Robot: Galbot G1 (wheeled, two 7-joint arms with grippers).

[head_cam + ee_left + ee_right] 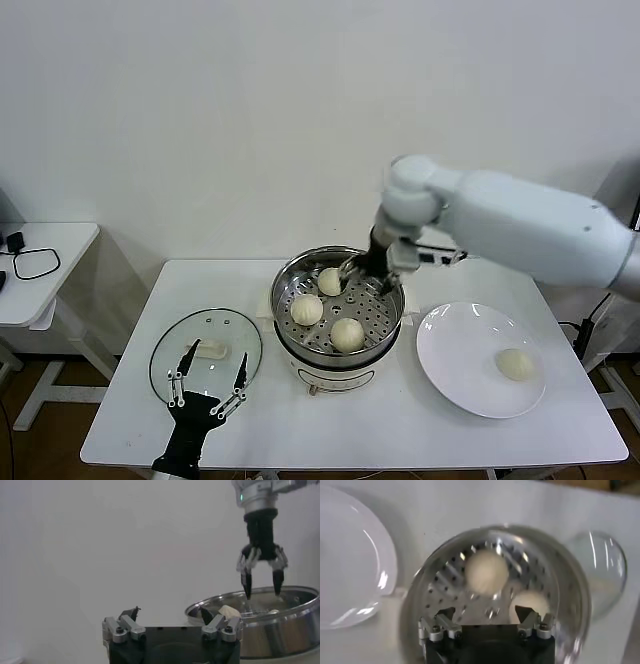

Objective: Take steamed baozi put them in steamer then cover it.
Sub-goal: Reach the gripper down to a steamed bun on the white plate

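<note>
The steamer [292,283] stands mid-table with three steamed baozi on its perforated tray: one at the back [330,281], one on the left [306,309], one at the front [347,334]. A fourth baozi [515,363] lies on the white plate [455,350]. My right gripper [365,278] hangs open and empty just above the tray's back part, beside the back baozi. In the right wrist view it [484,614] looks down on two baozi [486,571] [530,604]. The glass cover [225,325] lies flat left of the steamer. My left gripper [210,375] is open over its near side.
A small side table [40,270] with a black cable stands far left, off the work table. The table's front edge runs just below the left gripper. In the left wrist view the steamer rim [260,615] and the right gripper [261,582] show beyond the left gripper [168,614].
</note>
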